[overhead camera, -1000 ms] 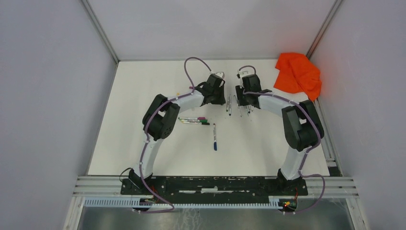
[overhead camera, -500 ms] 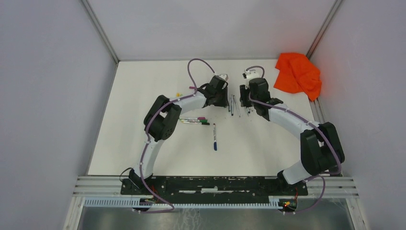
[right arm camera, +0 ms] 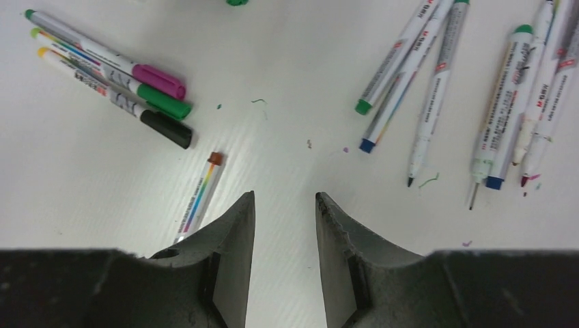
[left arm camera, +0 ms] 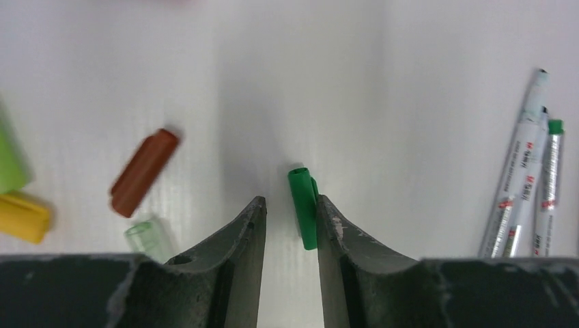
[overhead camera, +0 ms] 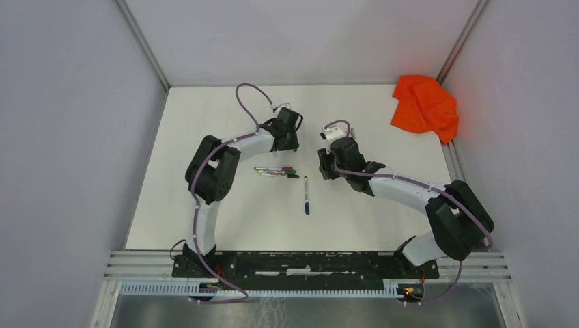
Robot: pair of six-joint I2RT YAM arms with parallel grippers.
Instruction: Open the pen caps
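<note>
Left gripper (left arm camera: 289,202) is hovering, jaws released, over a green cap (left arm camera: 303,208). Right gripper (right arm camera: 284,197), released too, is likely seeking capped pens (right arm camera: 136,89).

left fingers (left arm camera: 240,240) parted, right fingers (right arm camera: 234,236) parted

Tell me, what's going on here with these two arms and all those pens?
Two robot arms are taking caps off pens on a white table. The left end effector has its fingers parted around a loose green cap, which touches one finger; a dark red cap and a yellow cap lie nearby. The right end effector is open and empty above the table, with four capped pens on one side and several uncapped pens on the other.
</note>
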